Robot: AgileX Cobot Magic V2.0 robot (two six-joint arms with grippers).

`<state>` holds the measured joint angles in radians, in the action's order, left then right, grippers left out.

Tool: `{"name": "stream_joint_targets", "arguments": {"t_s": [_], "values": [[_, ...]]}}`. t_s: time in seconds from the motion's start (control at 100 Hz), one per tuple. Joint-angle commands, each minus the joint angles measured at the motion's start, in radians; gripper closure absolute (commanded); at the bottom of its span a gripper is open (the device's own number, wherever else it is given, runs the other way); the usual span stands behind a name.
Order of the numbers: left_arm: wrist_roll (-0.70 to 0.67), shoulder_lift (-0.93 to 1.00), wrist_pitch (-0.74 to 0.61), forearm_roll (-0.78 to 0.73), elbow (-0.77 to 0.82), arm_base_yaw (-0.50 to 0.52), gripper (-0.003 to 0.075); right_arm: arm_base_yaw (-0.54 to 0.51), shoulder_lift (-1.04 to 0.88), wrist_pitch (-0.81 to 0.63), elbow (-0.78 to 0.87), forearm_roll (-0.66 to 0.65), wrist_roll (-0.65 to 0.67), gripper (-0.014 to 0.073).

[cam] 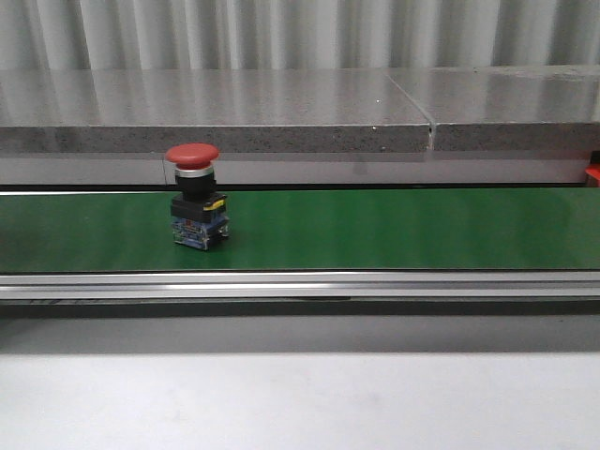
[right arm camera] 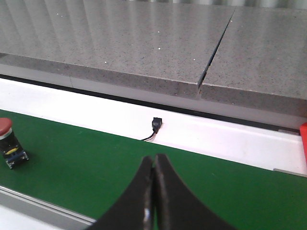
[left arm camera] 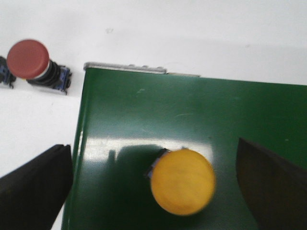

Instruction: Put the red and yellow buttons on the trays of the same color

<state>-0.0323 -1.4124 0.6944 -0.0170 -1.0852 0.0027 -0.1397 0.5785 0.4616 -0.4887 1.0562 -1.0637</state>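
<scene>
Hovering over a green surface point(left arm camera: 192, 124), the left end effector point(left arm camera: 158, 191) stands wide, its two dark fingers point(left arm camera: 33, 182) spread far apart with a yellow button point(left arm camera: 183, 181) between them, a little nearer the finger at three o'clock but touching neither. That button shows its round cap from above and sits on the green surface close to its edge. Beyond the edge, at about ten o'clock from the yellow cap, a red button point(left arm camera: 29, 60) stands upright on the white worktop point(left arm camera: 192, 33), well clear of the fingers. The right end effector point(right arm camera: 154, 191) is pinched together with nothing between its tips, above the green belt point(right arm camera: 96, 163). From it, another red button point(right arm camera: 7, 143) stands at roughly nine o'clock, well apart. In the front view this red button point(cam: 195, 206) stands upright on the belt point(cam: 394, 230), left of centre.
</scene>
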Motion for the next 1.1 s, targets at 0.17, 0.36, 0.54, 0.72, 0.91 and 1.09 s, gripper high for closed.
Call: {"name": "stream_joint_targets", "arguments": {"t_s": [0.17,0.36,0.54,0.72,0.91,1.09], "values": [[-0.002,0.257,-0.07,0.0,-0.012,-0.056,0.005,0.001,-0.002,-0.027,-0.024,0.03,-0.005,0.0662],[-0.002,0.465,-0.149,0.0,0.101,-0.056,0.005,0.001,-0.002,-0.027,-0.024,0.03,-0.005,0.0662],[-0.002,0.68,-0.171,0.0,0.253,-0.056,0.005,0.001,-0.002,-0.027,-0.024,0.03,-0.005,0.0662],[-0.002,0.892,-0.171,0.0,0.406,-0.056,0.0072,0.001,-0.002,-0.028,-0.024,0.03,-0.005,0.0662],[-0.002,1.075,-0.134,0.0,0.491,-0.056,0.0307,0.001,-0.002,-0.027,-0.024,0.03,-0.005,0.0662],[-0.002,1.176,-0.132,0.0,0.511,-0.056,0.0696,0.001,-0.002,-0.027,-0.024,0.03,-0.005,0.0662]]}}
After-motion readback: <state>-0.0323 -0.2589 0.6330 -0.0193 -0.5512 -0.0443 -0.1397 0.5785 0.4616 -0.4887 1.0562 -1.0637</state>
